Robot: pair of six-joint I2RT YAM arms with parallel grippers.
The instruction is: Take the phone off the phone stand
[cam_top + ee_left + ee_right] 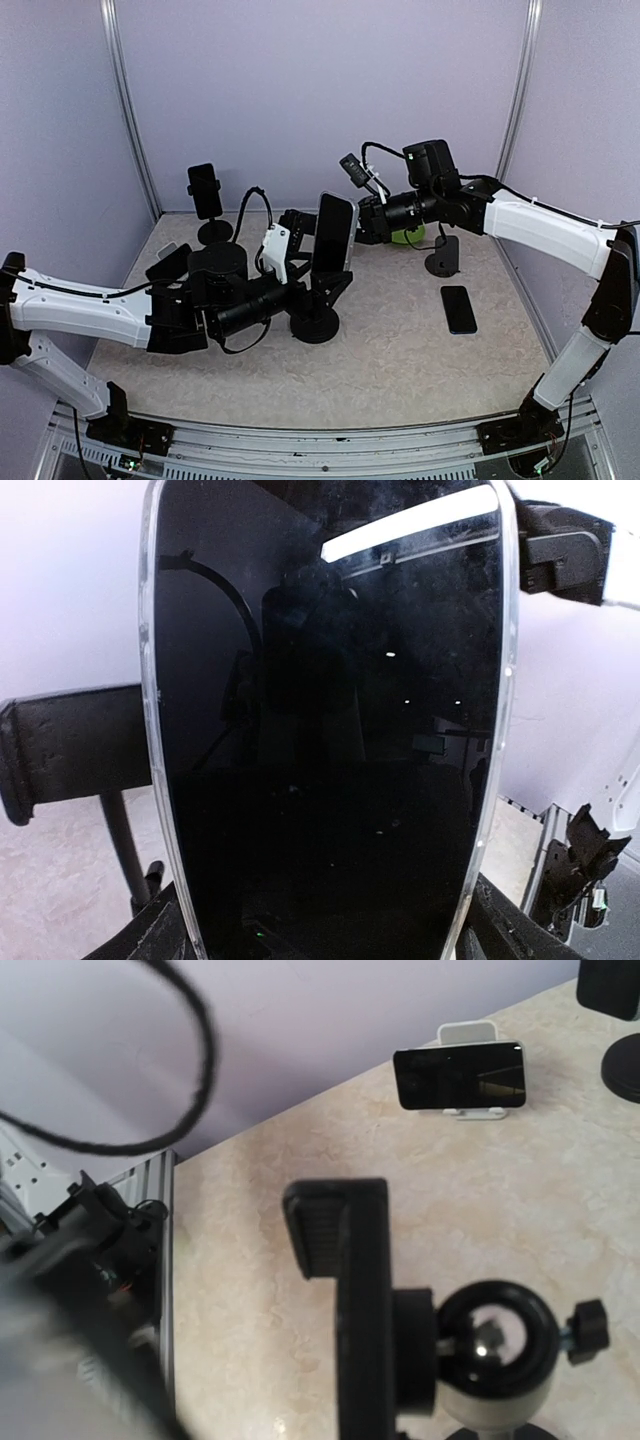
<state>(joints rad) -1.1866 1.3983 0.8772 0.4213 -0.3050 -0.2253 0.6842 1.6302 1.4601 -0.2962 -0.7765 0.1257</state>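
The grasp looks made and the phone is already off the stand: the left tool (322,275), spread wide, seems clamped on the lower edges of the phone (333,235), upright and clear of the head of the phone stand (316,323) mid-worktop (400,370). The right tool (368,220) sits just behind that head; whether it grips I cannot tell. A second stand (442,256) and a flat handset (459,308) lie near.

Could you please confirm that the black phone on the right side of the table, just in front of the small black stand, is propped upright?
Not quite. That black phone lies flat on the table; it is not propped upright. The rest holds: it is on the right side, just in front of the small black stand. The top external view shows this.
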